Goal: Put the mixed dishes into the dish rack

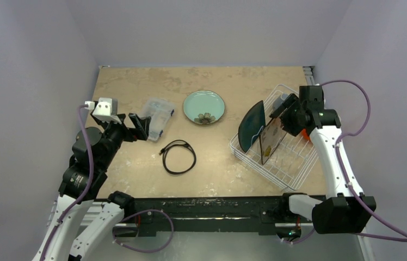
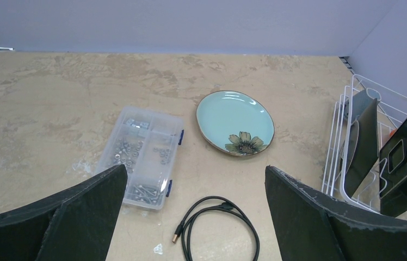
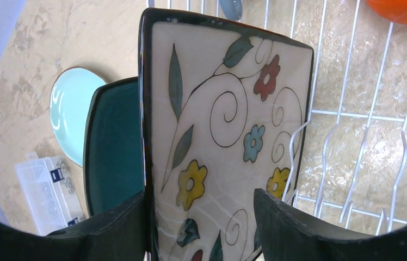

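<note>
Black fingers (image 3: 115,231) of the right gripper (image 3: 201,217) stand apart on either side of the flowered square plate (image 3: 228,125). One is behind its dark rim and one in front of its face, and the gap looks wider than the plate is thick, so the gripper appears open rather than clamped. That plate stands on edge between the wires of the white dish rack (image 3: 353,114). Just behind it the dark teal plate (image 3: 114,147) also stands upright. An orange bowl (image 3: 402,8) and a grey-blue mug (image 3: 233,8) show at the far end of the rack, mostly cut off in the wrist view.

The left gripper (image 2: 195,179) hangs wide open and empty above the tabletop (image 1: 136,87), near a clear plastic box (image 2: 144,155) of small parts and a coiled black cable (image 2: 217,223).

Only the pale mint plate (image 2: 234,120) lies outside the rack — flat on the tabletop, between the box and the rack and touching neither. It looks like glazed ceramic, so it is probably stiff, fairly heavy for its size, slick under rubber pads and liable to chip if knocked against wire. Lying flat, it offers only its raised rim, so the likely hold is one finger slipped under the lip and one on top — firm, near the edge facing the gripper.
</note>
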Controlling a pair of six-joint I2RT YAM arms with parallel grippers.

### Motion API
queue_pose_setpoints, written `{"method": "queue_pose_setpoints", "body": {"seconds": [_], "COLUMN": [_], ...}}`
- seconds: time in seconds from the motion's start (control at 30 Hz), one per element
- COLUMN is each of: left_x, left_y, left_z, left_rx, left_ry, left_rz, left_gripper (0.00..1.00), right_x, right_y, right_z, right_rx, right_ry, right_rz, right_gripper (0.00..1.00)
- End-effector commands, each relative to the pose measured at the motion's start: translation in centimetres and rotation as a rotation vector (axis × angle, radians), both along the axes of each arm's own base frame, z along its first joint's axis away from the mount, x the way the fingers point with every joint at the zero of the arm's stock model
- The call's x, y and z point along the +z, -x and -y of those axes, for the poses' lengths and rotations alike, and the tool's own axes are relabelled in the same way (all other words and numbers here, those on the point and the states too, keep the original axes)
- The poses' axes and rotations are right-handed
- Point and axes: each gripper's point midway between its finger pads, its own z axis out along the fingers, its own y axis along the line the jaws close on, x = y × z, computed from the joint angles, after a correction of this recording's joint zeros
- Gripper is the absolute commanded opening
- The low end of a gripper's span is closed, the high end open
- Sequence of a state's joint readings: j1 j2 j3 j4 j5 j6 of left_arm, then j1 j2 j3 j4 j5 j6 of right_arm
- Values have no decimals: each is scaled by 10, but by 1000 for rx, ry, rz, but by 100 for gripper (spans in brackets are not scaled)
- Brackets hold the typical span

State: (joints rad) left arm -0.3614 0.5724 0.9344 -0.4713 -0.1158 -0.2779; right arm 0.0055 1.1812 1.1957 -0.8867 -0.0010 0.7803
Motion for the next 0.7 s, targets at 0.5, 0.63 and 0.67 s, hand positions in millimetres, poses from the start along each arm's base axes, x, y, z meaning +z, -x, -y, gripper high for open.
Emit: {"method": "queue_pose_setpoints", "body": {"seconds": [0.5, 0.63, 0.67], "left_x": [-2, -10, -13], "left_y": [-12, -17, -19], "left_z": [5, 8, 10], "left_rx": [2, -5, -10], "left_ry": [0, -11, -14], "left_rz": [-6, -36, -47], "left_gripper": [97, 97, 97], "right_x": [57, 94, 104], "right_y": [-10, -8, -6], "right_z": [-9, -1, 0], "right_rx": [170, 193, 201], "right_ry": [47, 137, 154], "right_rz": [203, 312, 349], "right_gripper": [99, 99, 99]}}
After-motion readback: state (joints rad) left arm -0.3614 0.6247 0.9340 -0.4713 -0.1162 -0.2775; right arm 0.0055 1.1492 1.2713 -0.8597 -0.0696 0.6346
